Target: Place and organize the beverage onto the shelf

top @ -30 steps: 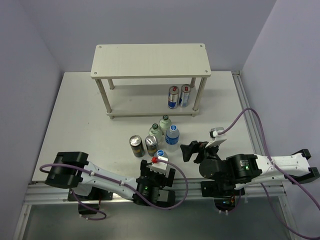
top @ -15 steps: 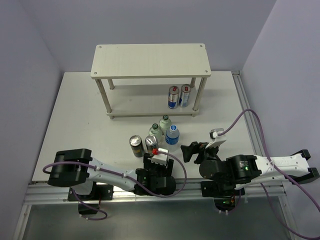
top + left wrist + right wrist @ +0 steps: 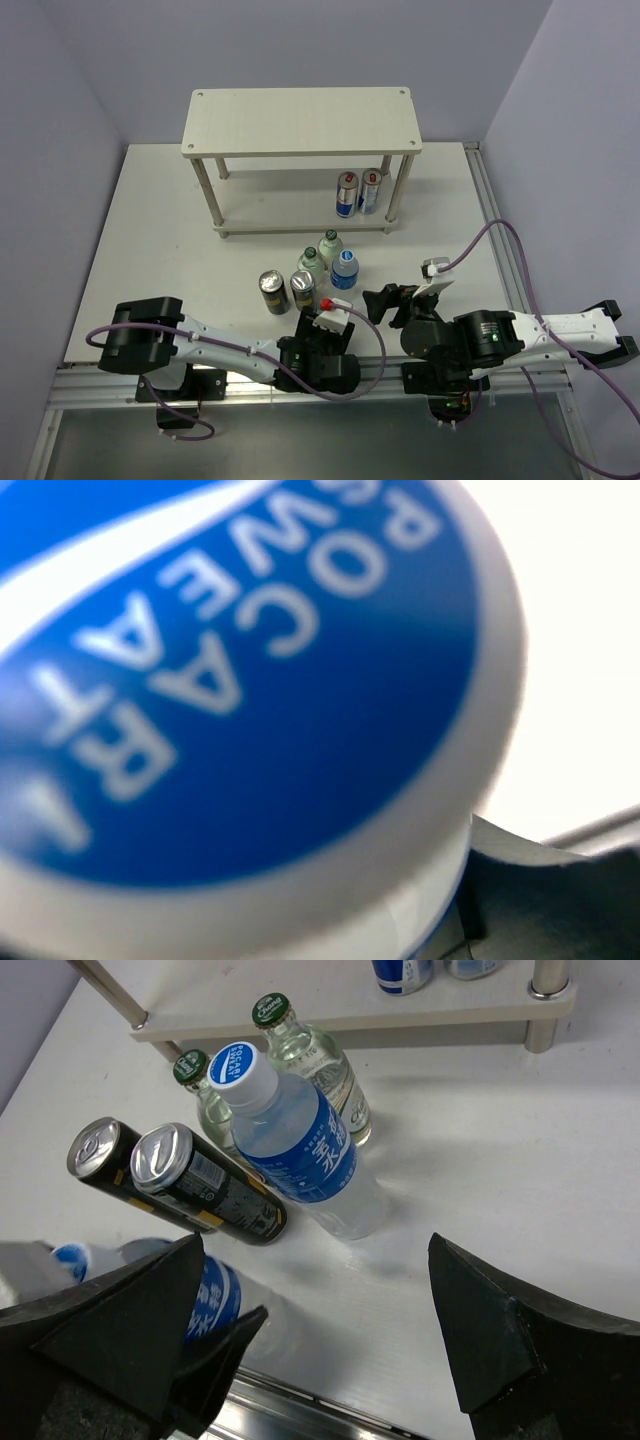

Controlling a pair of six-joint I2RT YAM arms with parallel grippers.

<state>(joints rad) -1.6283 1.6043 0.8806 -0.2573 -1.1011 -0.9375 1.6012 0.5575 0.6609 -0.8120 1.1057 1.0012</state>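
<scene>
A water bottle's blue-and-white cap [image 3: 240, 680] fills the left wrist view, with one dark finger [image 3: 540, 900] against its side. My left gripper [image 3: 320, 320] covers this bottle near the table's front edge and is shut on it; its blue label [image 3: 205, 1300] shows in the right wrist view. The other water bottle [image 3: 344, 268], two green-capped bottles [image 3: 330, 243] [image 3: 311, 262] and two black cans [image 3: 303, 289] [image 3: 273, 291] stand grouped in front of the shelf [image 3: 300, 120]. My right gripper [image 3: 385, 300] stands open and empty, right of the group.
Two blue-and-silver cans [image 3: 347, 193] [image 3: 371, 190] stand on the shelf's lower board at the right end. A metal rail [image 3: 200, 375] runs along the near table edge. Purple walls close in on the left, back and right.
My left gripper has slid right over the near water bottle and its jaws have closed in around it, hiding the cap from above. The right arm has not moved.
</scene>
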